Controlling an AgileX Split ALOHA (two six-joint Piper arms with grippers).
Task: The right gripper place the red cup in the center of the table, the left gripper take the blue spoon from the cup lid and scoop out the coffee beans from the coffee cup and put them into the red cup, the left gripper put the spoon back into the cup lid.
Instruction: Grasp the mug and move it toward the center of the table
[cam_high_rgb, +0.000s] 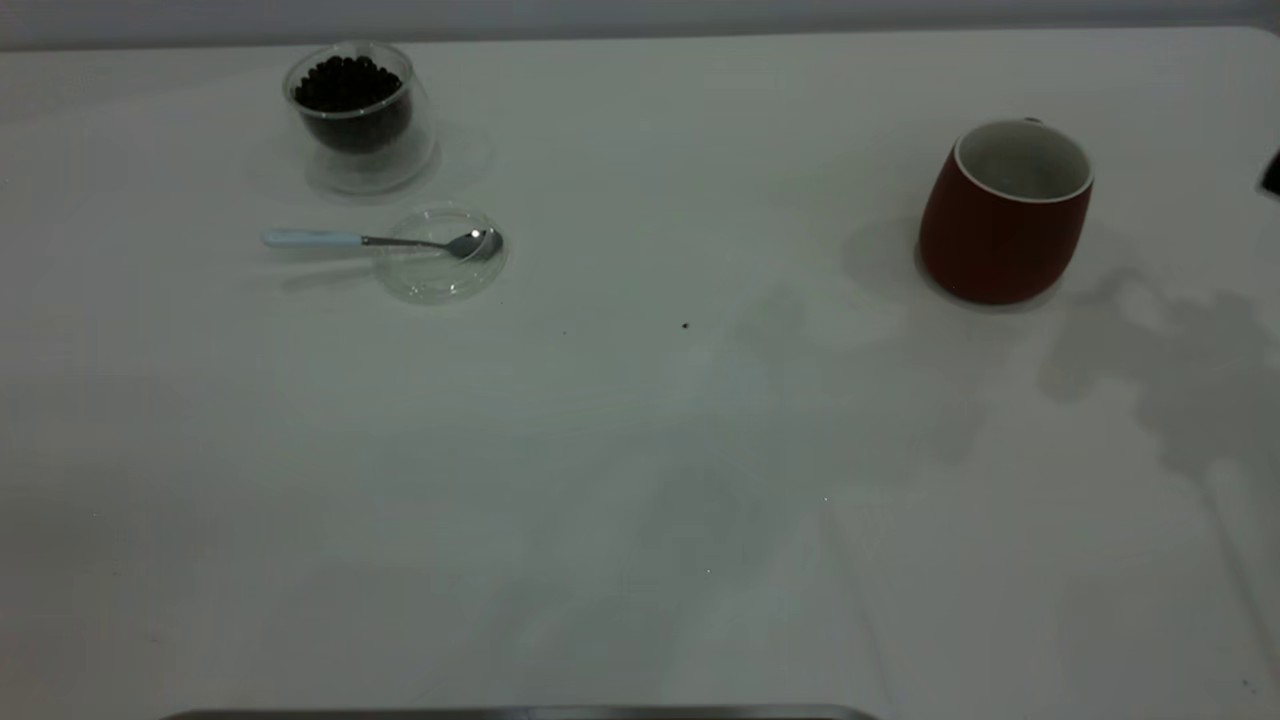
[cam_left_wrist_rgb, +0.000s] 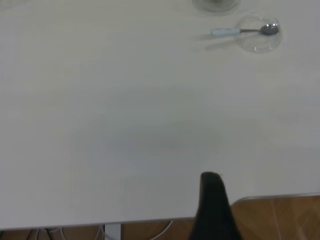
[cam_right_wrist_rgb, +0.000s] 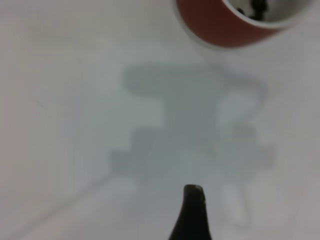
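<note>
The red cup (cam_high_rgb: 1005, 212) stands upright at the table's (cam_high_rgb: 640, 450) right side, well short of centre, so the first step is judged not yet begun. In the right wrist view the right gripper (cam_right_wrist_rgb: 194, 212) hangs above the table with the cup ahead of it and apart; one finger shows, so whether its fingers are apart or together cannot be told. Something dark shows inside the cup there, unidentifiable.

The left gripper (cam_left_wrist_rgb: 214, 210) sits near the table's near edge; finger spacing likewise cannot be told. Well ahead of it lies the spoon (cam_high_rgb: 385, 240), bowl resting in the lid (cam_high_rgb: 440, 255), handle projecting clear, presumably for an easy grasp. The coffee cup (cam_high_rgb: 352, 105), beans (cam_high_rgb: 345, 82) inside, stands just beyond the lid.
</note>
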